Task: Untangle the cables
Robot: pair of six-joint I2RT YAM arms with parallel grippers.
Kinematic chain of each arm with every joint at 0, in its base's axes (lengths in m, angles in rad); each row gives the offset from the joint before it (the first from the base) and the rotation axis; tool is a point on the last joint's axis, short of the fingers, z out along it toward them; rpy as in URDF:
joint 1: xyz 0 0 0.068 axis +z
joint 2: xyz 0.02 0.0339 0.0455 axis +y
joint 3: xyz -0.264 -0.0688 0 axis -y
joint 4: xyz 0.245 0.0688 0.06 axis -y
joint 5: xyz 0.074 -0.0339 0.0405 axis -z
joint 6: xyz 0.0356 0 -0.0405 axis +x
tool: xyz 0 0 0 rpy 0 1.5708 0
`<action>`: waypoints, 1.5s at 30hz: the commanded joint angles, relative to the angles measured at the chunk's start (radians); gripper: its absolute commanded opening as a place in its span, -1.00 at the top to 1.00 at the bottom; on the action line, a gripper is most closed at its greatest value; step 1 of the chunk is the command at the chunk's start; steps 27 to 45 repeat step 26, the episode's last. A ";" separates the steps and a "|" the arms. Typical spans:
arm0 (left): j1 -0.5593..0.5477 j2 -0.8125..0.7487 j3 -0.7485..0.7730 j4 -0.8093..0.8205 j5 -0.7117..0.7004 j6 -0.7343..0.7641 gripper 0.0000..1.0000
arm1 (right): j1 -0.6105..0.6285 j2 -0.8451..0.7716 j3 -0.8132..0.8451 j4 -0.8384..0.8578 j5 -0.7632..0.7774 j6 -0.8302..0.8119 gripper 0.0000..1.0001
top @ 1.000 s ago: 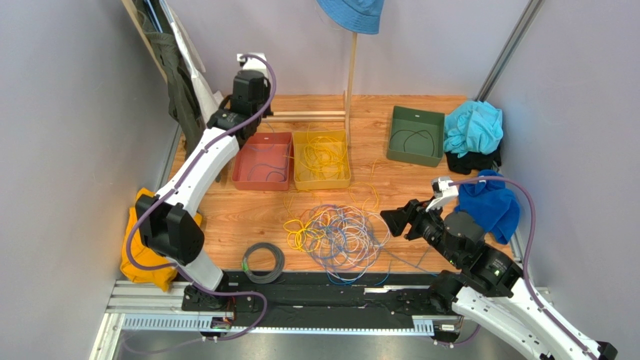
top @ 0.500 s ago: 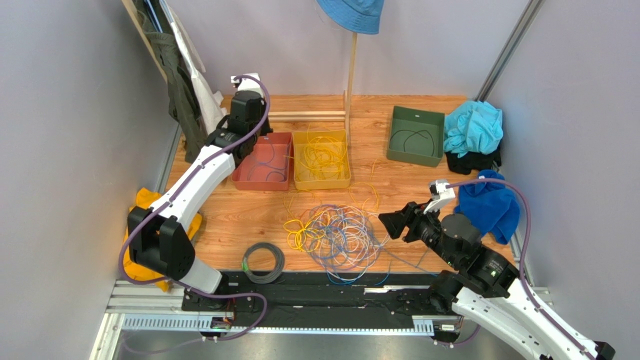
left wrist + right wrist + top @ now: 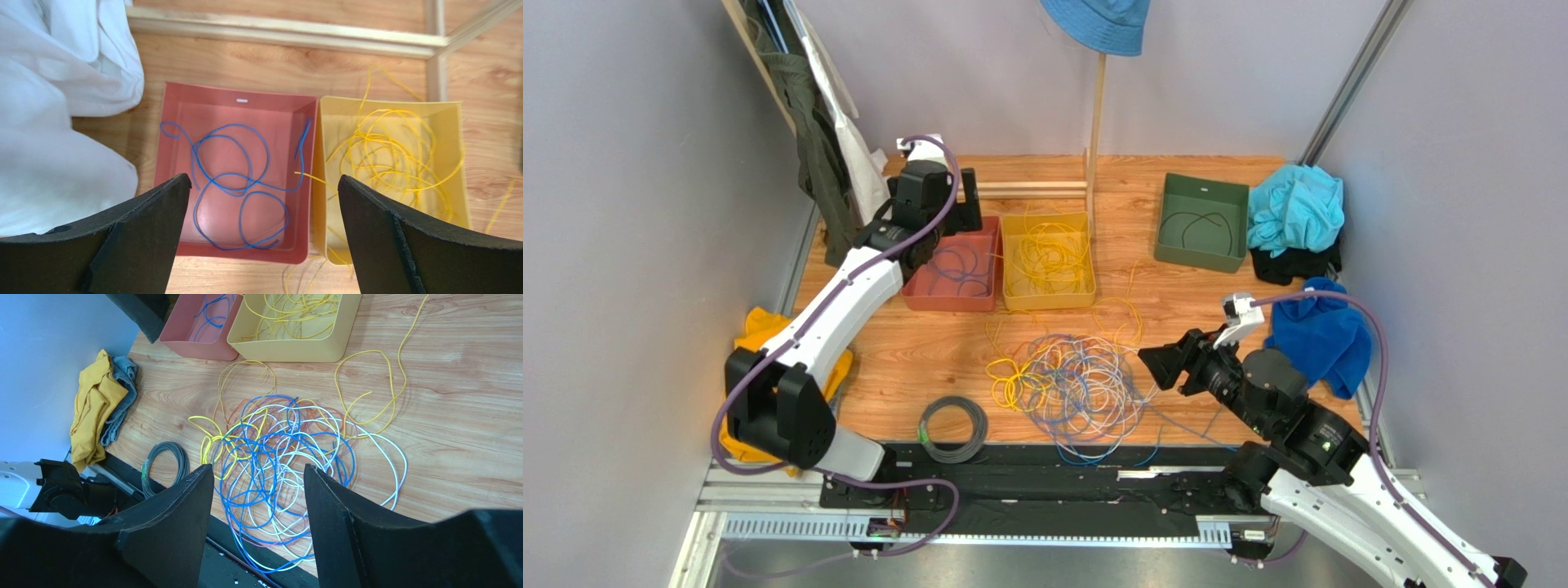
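The left tool [image 3: 261,187] hangs empty, jaws wide apart, above the red tray [image 3: 209,101], where one blue cable [image 3: 236,177] lies sorted; the yellow tray [image 3: 417,103] beside it holds several yellow strands [image 3: 393,144]; the right tool [image 3: 258,474], likewise spread and holding nothing, points at the cables [image 3: 279,447] heaped on the worktop [image 3: 466,435] in front of the trays; by my reckoning only a start is made; most blue, yellow and pale wires lie knotted together, yet to be pulled out.
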 commanded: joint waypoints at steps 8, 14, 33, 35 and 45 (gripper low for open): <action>-0.325 -0.369 -0.321 0.033 -0.095 -0.152 -0.98 | -0.001 0.009 -0.029 0.041 -0.004 0.001 -0.18; -0.505 -0.515 -0.494 -0.095 -0.139 -0.287 -0.98 | 0.000 -0.043 -0.049 -0.030 0.018 0.016 -0.16; -0.620 -0.817 -0.689 -0.169 -0.141 -0.329 -0.98 | -0.001 -0.020 -0.024 -0.030 0.043 0.050 -0.18; -0.620 -0.817 -0.689 -0.169 -0.141 -0.329 -0.98 | -0.001 -0.020 -0.024 -0.030 0.043 0.050 -0.18; -0.620 -0.817 -0.689 -0.169 -0.141 -0.329 -0.98 | -0.001 -0.020 -0.024 -0.030 0.043 0.050 -0.18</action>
